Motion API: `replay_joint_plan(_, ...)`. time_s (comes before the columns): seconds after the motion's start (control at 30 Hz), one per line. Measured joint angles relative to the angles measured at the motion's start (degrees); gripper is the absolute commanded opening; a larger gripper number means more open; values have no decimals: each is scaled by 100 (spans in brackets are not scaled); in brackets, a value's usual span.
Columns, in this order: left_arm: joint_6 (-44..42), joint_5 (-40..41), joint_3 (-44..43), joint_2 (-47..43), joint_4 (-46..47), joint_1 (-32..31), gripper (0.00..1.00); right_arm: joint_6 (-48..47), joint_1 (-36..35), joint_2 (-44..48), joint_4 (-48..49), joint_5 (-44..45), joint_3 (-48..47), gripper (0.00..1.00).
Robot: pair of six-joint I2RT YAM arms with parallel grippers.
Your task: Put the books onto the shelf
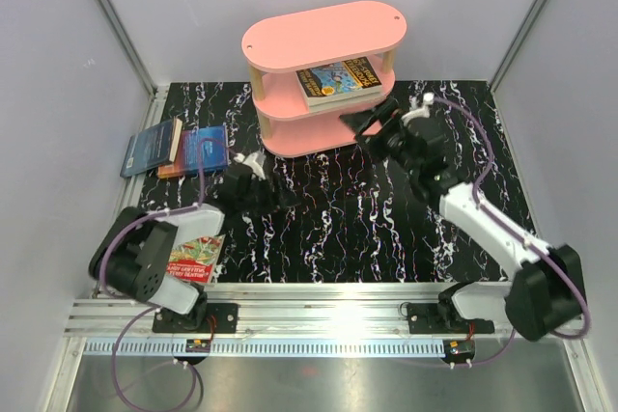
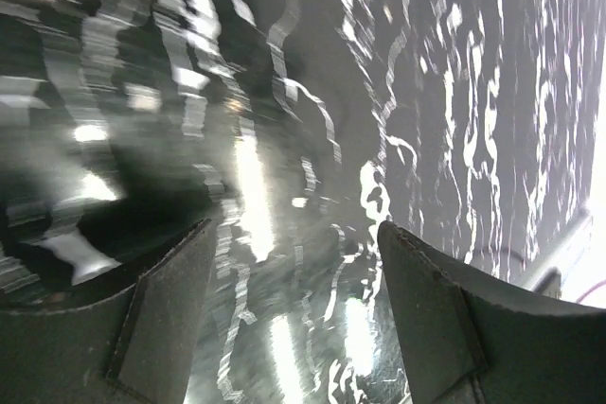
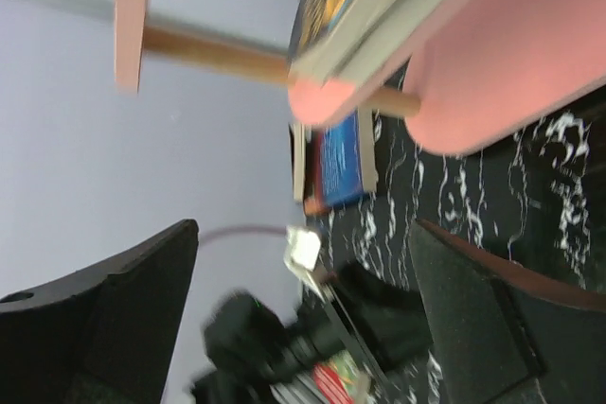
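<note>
Book [image 1: 338, 79] on shelf [image 1: 323, 36], just beyond right jaws

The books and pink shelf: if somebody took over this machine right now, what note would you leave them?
Left gripper: open, empty, over the table.
Right gripper: open, empty, beside the shelf.
Done: two stacked books lie on the middle tier, the yellow-teal one on top.
Left to do: the blue books at the table's far left edge and the red paperback at its near left are not yet shelved.
</note>
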State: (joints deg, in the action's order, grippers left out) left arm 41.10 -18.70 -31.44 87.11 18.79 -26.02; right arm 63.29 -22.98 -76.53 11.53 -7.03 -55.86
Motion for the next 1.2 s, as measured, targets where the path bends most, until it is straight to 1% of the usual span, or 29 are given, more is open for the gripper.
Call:
replay_joint_plan(0.03, -63, 44, -4, -212, -234, 151, 75, -146, -219, 258, -96, 122, 160, 100)
replay_joint_plan(0.07, -107, 125, -20, -446, -514, 321, 78, -304, -485, 544, -138, 223, 389, 100)
replay_joint_plan(0.13, -173, 592, -76, -914, -1029, 619, 83, -483, -925, 942, -197, 317, 887, 100)
replay_joint_plan(0.2, -151, 1314, -111, -1408, -1445, 887, 91, -525, -1075, 1115, -210, 356, 1475, 100)
replay_joint_plan(0.27, -46, 1814, -92, -1825, -1681, 1073, 99, -520, -1091, 1115, -223, 398, 2006, 100)
replay_joint_plan(0.3, 44, 2039, -48, -2052, -1746, 1174, 99, -520, -1093, 1110, -286, 417, 2262, 100)
replay_joint_plan(0.4, 466, 2356, 243, -2691, -1611, 1718, 99, -531, -1132, 1097, -527, 398, 2614, 100)
replay_joint_plan(0.47, 787, 2345, 520, -2986, -1373, 2317, 99, -568, -1152, 1102, -511, 345, 2616, 100)
replay_joint_plan(0.53, 1202, 2205, 761, -3051, -1043, 3112, 99, -612, -1163, 1128, -474, 295, 2614, 100)
replay_joint_plan(0.63, 1880, 1797, 970, -2592, -321, 4166, 99, -669, -1165, 1204, -468, 284, 2616, 100)
replay_joint_plan(0.7, 2468, 1423, 1123, -1886, 608, 4627, 99, -682, -1165, 1296, -437, 286, 2638, 100)
replay_joint_plan(0.73, 2699, 1298, 1217, -1591, 1019, 4750, 99, -682, -1165, 1340, -396, 286, 2667, 100)
replay_joint_plan(0.87, 4094, 826, 1740, 133, 3331, 5084, 99, -682, -1174, 1392, -361, 264, 2754, 100)
replay_joint_plan(0.93, 4815, 636, 1648, 1054, 4535, 5184, 99, -682, -1176, 1401, -358, 234, 2824, 100)
replay_joint_plan(1.0, 5383, 503, 1532, 1665, 5324, 5241, 99, -684, -1176, 1421, -372, 199, 2900, 100)
replay_joint_plan(1.07, 5661, 472, 1467, 1976, 5757, 5289, 99, -695, -1180, 1434, -387, 190, 2949, 100)
replay_joint_plan(1.2, 5702, 522, 1602, 1915, 5877, 5302, 99, -702, -1180, 1434, -389, 188, 2977, 100)
